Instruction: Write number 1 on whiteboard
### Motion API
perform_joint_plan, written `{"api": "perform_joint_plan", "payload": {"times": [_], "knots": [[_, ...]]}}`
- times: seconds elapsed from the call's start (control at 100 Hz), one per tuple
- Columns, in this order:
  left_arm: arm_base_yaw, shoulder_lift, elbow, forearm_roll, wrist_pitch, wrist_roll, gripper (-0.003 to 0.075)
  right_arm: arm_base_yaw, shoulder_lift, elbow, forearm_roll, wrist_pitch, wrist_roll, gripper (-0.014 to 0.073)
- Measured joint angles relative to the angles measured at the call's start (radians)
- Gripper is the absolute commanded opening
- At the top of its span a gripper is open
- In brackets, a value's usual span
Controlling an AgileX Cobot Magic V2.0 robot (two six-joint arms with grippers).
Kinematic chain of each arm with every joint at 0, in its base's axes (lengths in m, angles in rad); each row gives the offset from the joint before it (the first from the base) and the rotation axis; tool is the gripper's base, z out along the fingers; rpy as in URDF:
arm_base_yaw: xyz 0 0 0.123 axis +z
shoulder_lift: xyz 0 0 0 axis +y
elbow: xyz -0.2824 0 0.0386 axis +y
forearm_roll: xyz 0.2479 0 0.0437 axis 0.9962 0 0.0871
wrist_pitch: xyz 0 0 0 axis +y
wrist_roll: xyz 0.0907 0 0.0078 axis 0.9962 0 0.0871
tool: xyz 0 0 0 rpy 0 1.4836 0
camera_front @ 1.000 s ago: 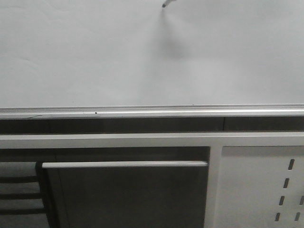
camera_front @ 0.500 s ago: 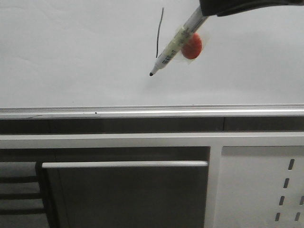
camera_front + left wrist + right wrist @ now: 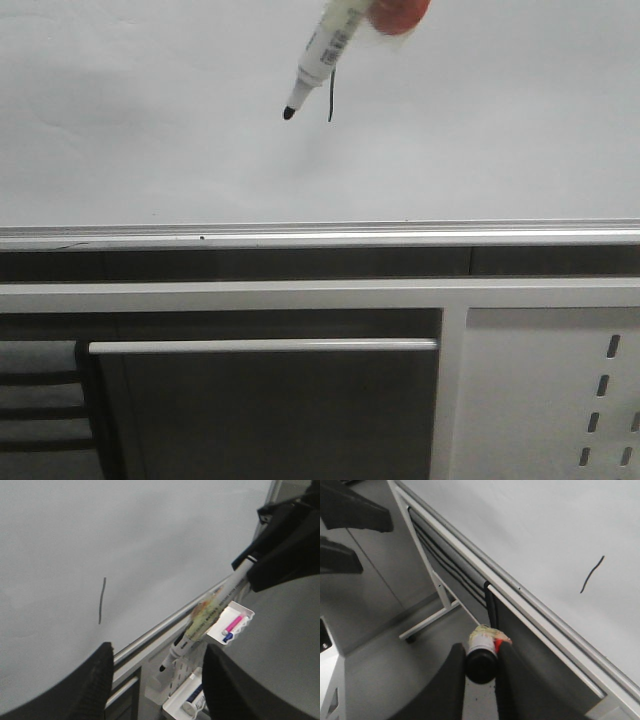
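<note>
Pale grey whiteboard (image 3: 150, 130) fills the wall, silver rail under it, slotted white panel (image 3: 560, 390) lower right. The left gripper (image 3: 155, 675) hangs spread, holding nothing. The number 1 (image 3: 330, 100) sits top-middle, just right of the marker (image 3: 318, 62) tip. The right gripper (image 3: 481, 677) is clamped on that marker. Barrel print is too blurry to read.

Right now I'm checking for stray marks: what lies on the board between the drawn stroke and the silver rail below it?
Nothing: in the front view the whiteboard is bare from the stroke down to the rail.
</note>
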Motion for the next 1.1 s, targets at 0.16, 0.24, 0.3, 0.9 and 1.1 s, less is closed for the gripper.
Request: {"api": "perform_joint_plan", "payload": {"times": [0.16, 0.24, 0.3, 0.9, 1.1], "knots": [[0.000, 0.107, -0.063, 0.008, 0.147, 0.070, 0.0365, -0.005, 0.085, -0.117, 0.000, 0.156, 0.000, -0.0043], [0.000, 0.170, -0.086, 0.012, 0.196, 0.094, 0.0343, -0.005, 0.119, -0.159, 0.002, 0.200, 0.000, -0.0043], [0.000, 0.207, -0.100, 0.012, 0.224, 0.106, 0.0333, -0.005, 0.132, -0.186, 0.004, 0.218, 0.000, -0.0043], [-0.049, 0.334, -0.158, 0.012, 0.191, 0.189, 0.0266, -0.005, 0.158, -0.246, 0.019, 0.336, 0.002, -0.0043], [-0.051, 0.334, -0.158, 0.012, 0.205, 0.204, 0.0085, -0.005, 0.158, -0.246, 0.027, 0.336, -0.004, -0.0043]]}}
